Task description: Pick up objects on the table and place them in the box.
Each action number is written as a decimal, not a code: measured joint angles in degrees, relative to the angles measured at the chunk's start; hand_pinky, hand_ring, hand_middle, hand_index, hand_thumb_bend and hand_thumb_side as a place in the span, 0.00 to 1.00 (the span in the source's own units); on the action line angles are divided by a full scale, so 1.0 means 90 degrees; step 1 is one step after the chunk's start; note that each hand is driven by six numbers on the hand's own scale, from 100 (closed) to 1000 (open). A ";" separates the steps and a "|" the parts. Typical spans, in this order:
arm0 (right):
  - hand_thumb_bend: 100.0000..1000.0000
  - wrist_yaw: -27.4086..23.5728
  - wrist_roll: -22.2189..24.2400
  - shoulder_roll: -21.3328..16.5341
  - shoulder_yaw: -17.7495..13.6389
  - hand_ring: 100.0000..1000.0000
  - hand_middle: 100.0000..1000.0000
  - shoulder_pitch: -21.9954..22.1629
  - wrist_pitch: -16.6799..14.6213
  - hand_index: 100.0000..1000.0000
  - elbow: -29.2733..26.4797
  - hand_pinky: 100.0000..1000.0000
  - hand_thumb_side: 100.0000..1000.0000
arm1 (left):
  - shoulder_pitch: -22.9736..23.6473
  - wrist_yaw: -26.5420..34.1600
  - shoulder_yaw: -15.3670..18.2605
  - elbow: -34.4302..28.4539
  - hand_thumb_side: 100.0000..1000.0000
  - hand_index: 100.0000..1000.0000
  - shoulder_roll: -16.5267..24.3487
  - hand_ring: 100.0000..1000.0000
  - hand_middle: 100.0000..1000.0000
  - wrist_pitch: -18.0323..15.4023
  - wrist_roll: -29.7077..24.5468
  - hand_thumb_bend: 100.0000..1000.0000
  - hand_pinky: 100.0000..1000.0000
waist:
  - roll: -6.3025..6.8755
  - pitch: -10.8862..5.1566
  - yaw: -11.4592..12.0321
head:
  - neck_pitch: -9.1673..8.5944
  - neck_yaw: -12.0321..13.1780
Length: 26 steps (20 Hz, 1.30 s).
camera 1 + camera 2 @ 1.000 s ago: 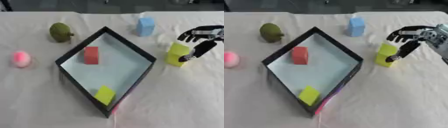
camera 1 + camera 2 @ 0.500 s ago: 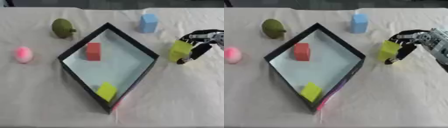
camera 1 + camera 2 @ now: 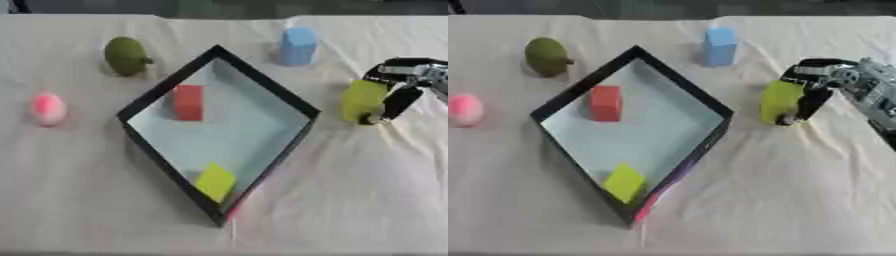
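Observation:
A black-rimmed box (image 3: 167,83) with a pale blue floor sits askew at the table's middle. In it lie a red block (image 3: 188,102) and a yellow-green block (image 3: 215,182). To the box's right stands a taller yellow-green block (image 3: 780,101) on the cloth. My right hand (image 3: 815,95) comes in from the right edge and is curled over that block's top and down its right side. Outside the box are a blue block (image 3: 298,46) at the back, an olive green rounded thing (image 3: 127,55) at the back left and a pink ball (image 3: 47,107) at the left. My left hand shows in neither view.
A white wrinkled cloth (image 3: 350,200) covers the table. The table's far edge runs along the top of the views, dark beyond it. My right forearm (image 3: 877,100) slants in from the right edge.
My right hand has drawn in from spread fingers above and beside the tall yellow-green block to curled round it. The block stands where it was. The camera has shifted slightly.

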 measured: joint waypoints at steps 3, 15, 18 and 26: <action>0.35 -0.0346 -0.0082 -0.0407 -0.0220 0.61 0.48 0.0073 0.0180 0.61 -0.1096 0.74 0.00 | 0.0000 0.0000 0.0000 0.0000 0.62 0.81 0.0001 0.82 0.78 0.0000 0.0000 0.24 0.77 | 0.0000 0.0000 -0.0011 | 0.0000 0.0024; 0.38 -0.1226 0.1152 -0.0193 0.0242 0.62 0.51 -0.1594 0.1057 0.64 -0.3962 0.74 0.00 | 0.0029 0.0000 -0.0001 0.0001 0.61 0.81 0.0006 0.82 0.78 0.0001 -0.0009 0.24 0.77 | -0.0002 -0.0034 -0.0030 | 0.0158 0.0074; 0.39 -0.1065 0.1510 0.0367 0.0641 0.62 0.51 -0.1990 0.1210 0.64 -0.3886 0.74 0.00 | 0.0034 0.0000 -0.0002 0.0001 0.61 0.81 0.0006 0.82 0.78 0.0001 -0.0025 0.24 0.77 | -0.0003 -0.0082 -0.0025 | 0.0171 0.0076; 0.40 -0.0055 0.1808 0.1550 0.1344 0.62 0.51 -0.1992 0.0973 0.65 -0.2553 0.73 0.00 | -0.0002 0.0004 -0.0037 -0.0001 0.61 0.81 0.0003 0.82 0.78 -0.0013 -0.0044 0.24 0.77 | -0.0003 -0.0083 0.0063 | 0.0171 0.0073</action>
